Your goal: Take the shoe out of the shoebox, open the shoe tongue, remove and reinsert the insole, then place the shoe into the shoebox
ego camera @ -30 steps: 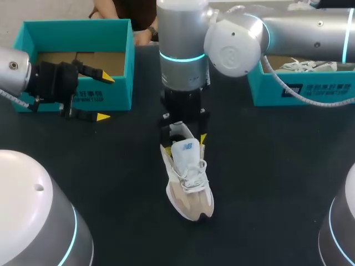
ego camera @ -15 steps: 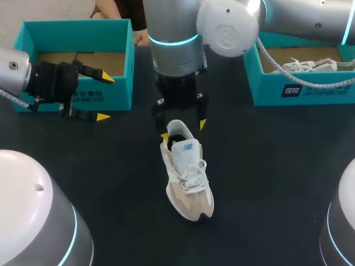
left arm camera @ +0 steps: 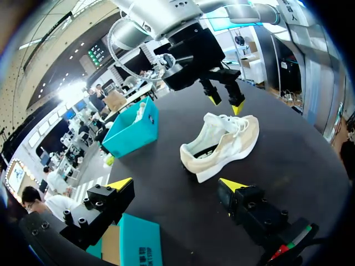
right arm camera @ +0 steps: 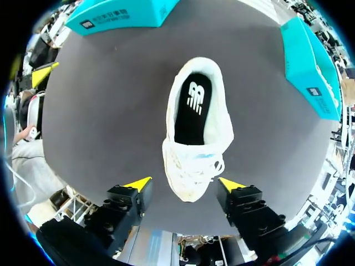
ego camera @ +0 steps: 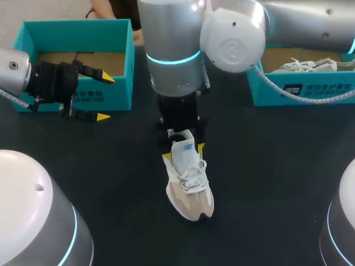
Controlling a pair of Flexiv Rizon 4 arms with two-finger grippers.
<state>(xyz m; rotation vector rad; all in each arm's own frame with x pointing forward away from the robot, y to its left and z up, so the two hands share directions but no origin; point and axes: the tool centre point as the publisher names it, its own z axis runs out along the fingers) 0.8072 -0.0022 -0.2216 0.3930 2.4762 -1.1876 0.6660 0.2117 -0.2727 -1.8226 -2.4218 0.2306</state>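
The black table (ego camera: 277, 166) carries two boxes: the teal shoebox (ego camera: 77, 33) at the far left with no shoe in it, and a second teal box (ego camera: 302, 88) at the far right holding another shoe. The right arm (ego camera: 172, 50) reaches past the middle and hangs over the work. The shoe (ego camera: 188, 183) rests on its sole near the table's middle, well apart from both boxes. Its black insole (right arm camera: 193, 108) is seated and exposed, and its white tongue (ego camera: 186, 148) stands up ahead of the opening. The right gripper (ego camera: 184, 151) is spread wide and holds nothing, its yellow tips flanking the tongue; contact with the shoe cannot be confirmed. The left gripper (ego camera: 104, 97) is also wide and empty, just beside the shoebox's front wall and far from the shoe.

Main hazard, in my judgement: nothing restrains the shoe, so a pull on the insole may lift or drag the whole shoe rather than free the insole. Second hazard: with the fingers this far apart, a descent may land a tip on the collar or tongue, tipping the shoe or folding the tongue back over the opening.

Against half a second ago, the right gripper's tips have shifted from the heel collar toward the tongue. The shoe and the left arm are unchanged.
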